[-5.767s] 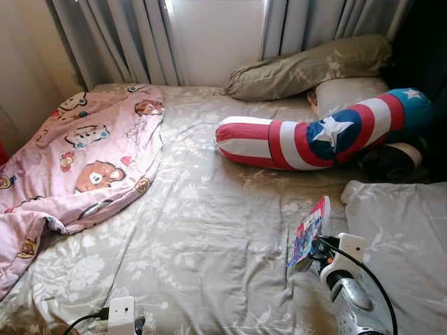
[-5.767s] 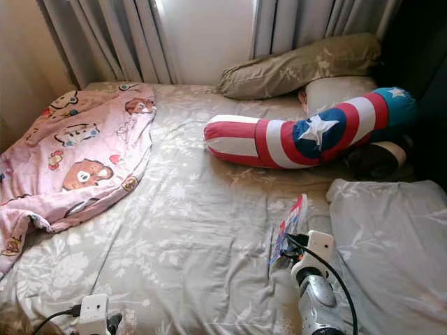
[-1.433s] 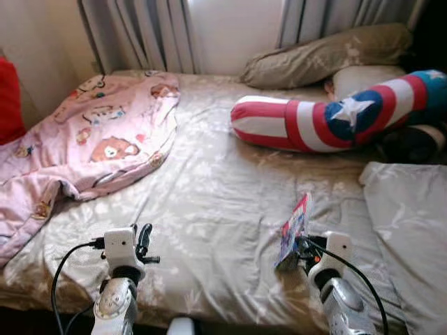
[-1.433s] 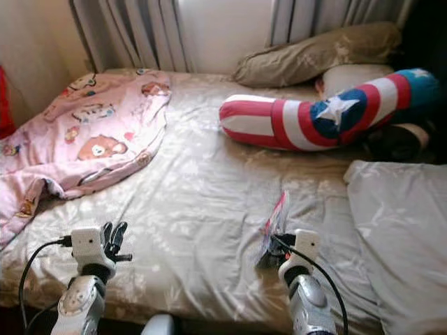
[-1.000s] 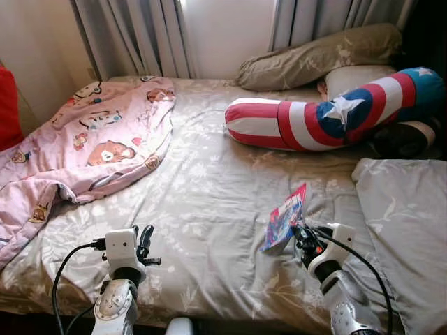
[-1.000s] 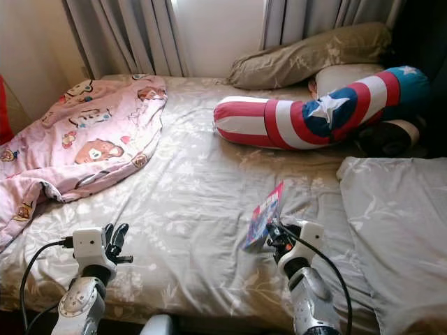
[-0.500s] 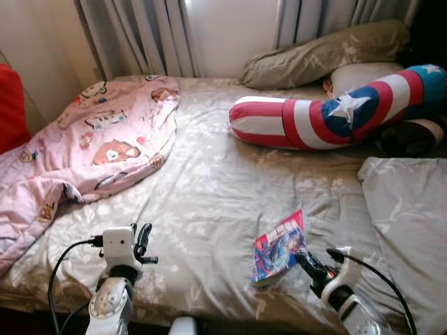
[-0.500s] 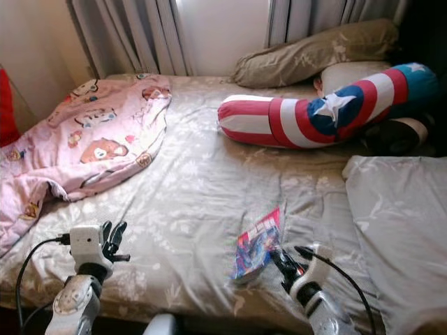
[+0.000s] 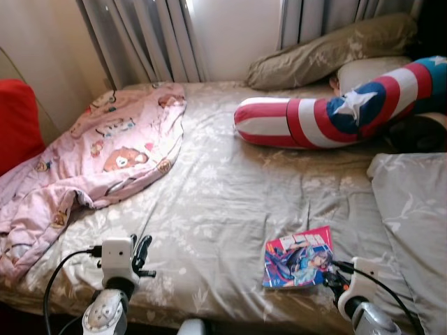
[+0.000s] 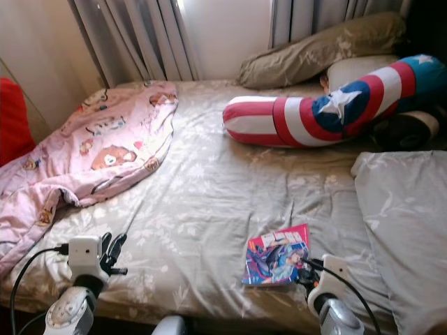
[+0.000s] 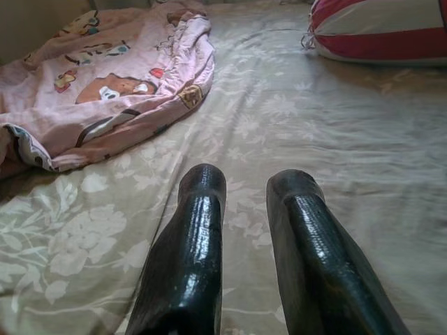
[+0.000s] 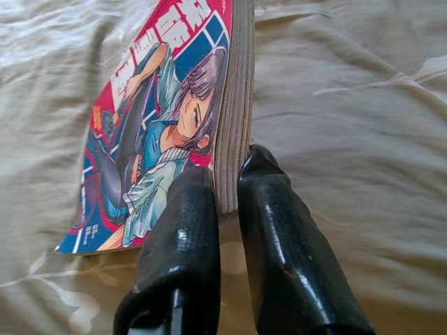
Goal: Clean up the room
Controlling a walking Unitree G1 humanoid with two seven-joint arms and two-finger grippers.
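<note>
A comic book (image 9: pixel 299 257) with a red and blue cover lies flat on the grey floral bedsheet (image 9: pixel 223 202), near the bed's front edge. My right gripper (image 9: pixel 334 273) is at the book's near right corner. In the right wrist view its two black fingers (image 12: pixel 188 230) are shut on the book's page edge (image 12: pixel 230 125). My left gripper (image 9: pixel 143 248) hovers low over the sheet at the front left. Its fingers (image 11: pixel 199 230) stand a narrow gap apart with nothing between them.
A pink cartoon blanket (image 9: pixel 105 153) lies crumpled on the bed's left side. A red, white and blue bolster (image 9: pixel 328 115) and olive pillows (image 9: pixel 328 49) sit at the head. A grey pillow (image 9: pixel 415 209) lies at right. A red object (image 9: pixel 17 118) stands at far left.
The comic book has gone from tilted upright in my right gripper to lying flat on the sheet. The right arm has dropped toward the bed's front edge. The camera has shifted.
</note>
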